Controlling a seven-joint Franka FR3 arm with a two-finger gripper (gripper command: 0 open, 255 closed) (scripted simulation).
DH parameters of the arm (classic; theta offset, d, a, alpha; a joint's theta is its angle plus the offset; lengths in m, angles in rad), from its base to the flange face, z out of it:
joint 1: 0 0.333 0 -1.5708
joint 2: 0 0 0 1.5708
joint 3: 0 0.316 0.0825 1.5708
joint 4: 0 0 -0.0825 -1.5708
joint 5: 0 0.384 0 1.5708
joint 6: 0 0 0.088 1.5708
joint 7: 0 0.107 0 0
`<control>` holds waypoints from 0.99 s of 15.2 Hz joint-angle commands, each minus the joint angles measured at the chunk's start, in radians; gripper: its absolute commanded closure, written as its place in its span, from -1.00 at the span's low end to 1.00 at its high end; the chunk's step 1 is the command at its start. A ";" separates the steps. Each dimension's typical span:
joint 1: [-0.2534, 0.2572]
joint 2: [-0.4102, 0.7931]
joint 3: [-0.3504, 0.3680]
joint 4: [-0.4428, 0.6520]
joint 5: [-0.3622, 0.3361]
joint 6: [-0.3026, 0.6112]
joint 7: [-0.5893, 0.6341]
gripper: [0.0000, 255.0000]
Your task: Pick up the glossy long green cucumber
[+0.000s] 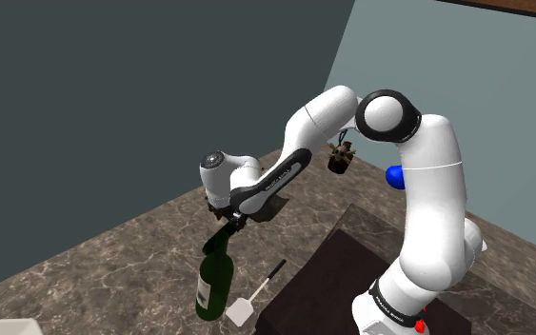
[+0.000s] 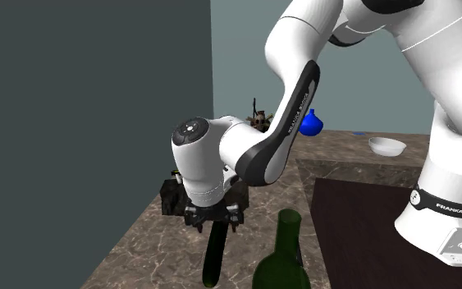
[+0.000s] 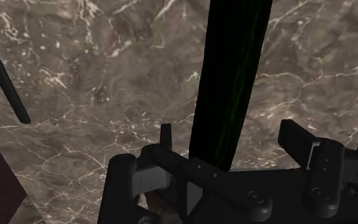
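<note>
Not yet clamped, by the look of it, on the far end of the dark green cucumber [image 2: 213, 256] with the black gripper [image 2: 214, 220]. Lying along the brown marble counter [image 3: 95, 76], close beside a green glass bottle [image 2: 284, 264]; near tip in sight. Best to close the fingers first, then lift straight up and slowly: to be gripped far from the middle and glossy, so likely to swing or slip. Once closed, hold the squeeze firm. Avoid sideways travel toward the bottle, for fear of knocking it over. Mind also the white spatula [image 1: 247, 305] lying on the counter nearby.
</note>
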 commanded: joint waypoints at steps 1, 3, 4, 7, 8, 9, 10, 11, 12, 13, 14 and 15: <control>0.013 0.030 -0.016 0.017 -0.015 0.006 0.022 -1.00; 0.022 0.053 -0.029 0.027 -0.030 0.017 0.034 -1.00; 0.026 0.065 -0.035 0.032 -0.038 0.022 0.040 -1.00; 0.038 0.095 -0.050 0.045 -0.057 0.036 0.054 -1.00; 0.038 0.095 -0.050 0.045 -0.057 0.036 0.054 -1.00; 0.038 0.095 -0.050 0.045 -0.057 0.036 0.054 1.00; 0.038 0.095 -0.050 0.045 -0.057 0.036 0.054 1.00; 0.038 0.095 -0.050 0.045 -0.057 0.036 0.054 1.00; 0.038 0.095 -0.050 0.046 -0.057 0.036 0.054 1.00; 0.038 0.095 -0.050 0.045 -0.056 0.036 0.053 1.00; 0.038 0.095 -0.050 0.046 -0.056 0.035 0.053 1.00; 0.038 0.095 -0.050 0.045 -0.056 0.036 0.053 1.00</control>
